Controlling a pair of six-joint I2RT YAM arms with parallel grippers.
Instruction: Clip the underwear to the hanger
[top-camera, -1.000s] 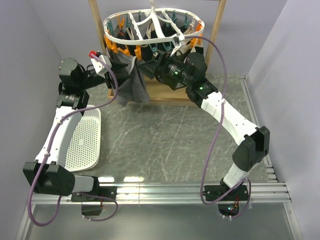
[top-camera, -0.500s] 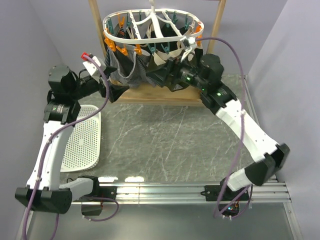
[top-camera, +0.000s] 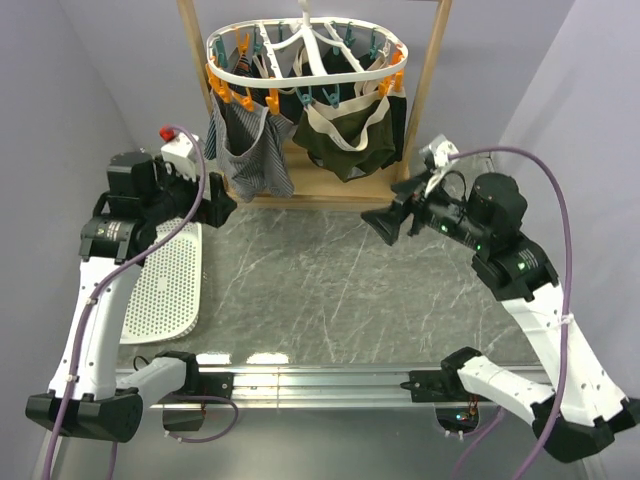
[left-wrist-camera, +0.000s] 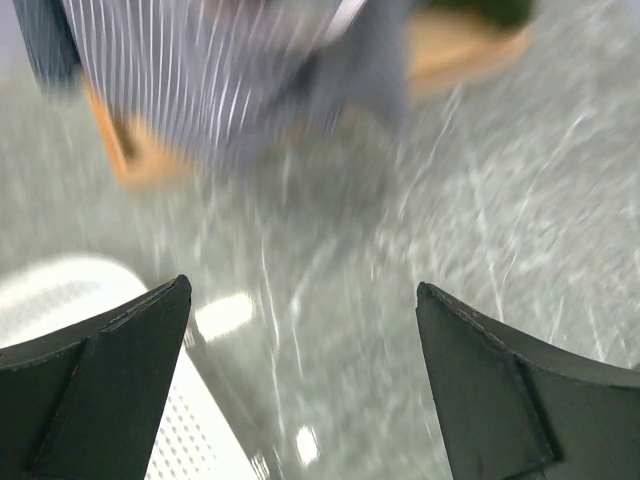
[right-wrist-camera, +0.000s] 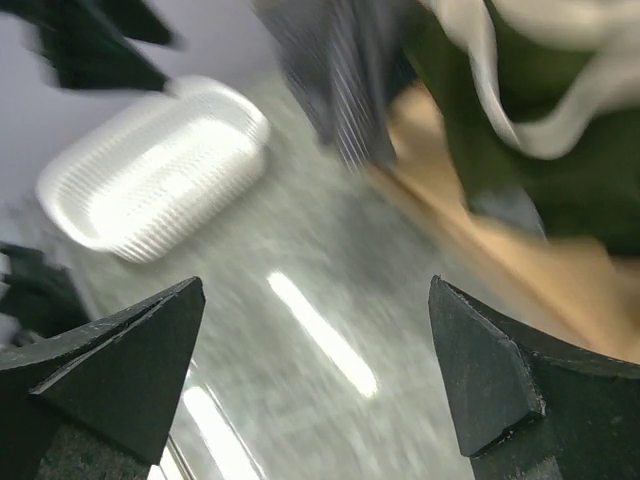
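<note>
The light grey striped underwear (top-camera: 250, 150) hangs from orange clips on the left side of the white oval hanger (top-camera: 232, 78). It also shows blurred at the top of the left wrist view (left-wrist-camera: 200, 70) and the right wrist view (right-wrist-camera: 340, 60). My left gripper (top-camera: 218, 205) is open and empty, low and just left of the underwear's hem; the left wrist view shows its jaws (left-wrist-camera: 303, 300) wide apart over the table. My right gripper (top-camera: 380, 225) is open and empty, to the right below the hanger; its jaws (right-wrist-camera: 317, 290) are also wide apart.
A dark olive pair with a cream waistband (top-camera: 350, 140) hangs on the hanger beside the grey pair. The wooden frame (top-camera: 432, 70) carries the hanger, its base (top-camera: 320, 190) on the marbled table. A white perforated basket (top-camera: 165, 280) lies at the left.
Both arms have drawn back from the hanger towards the near side, left arm leftwards and right arm rightwards. The grey underwear, bunched between the grippers before, now hangs free from the clips.
</note>
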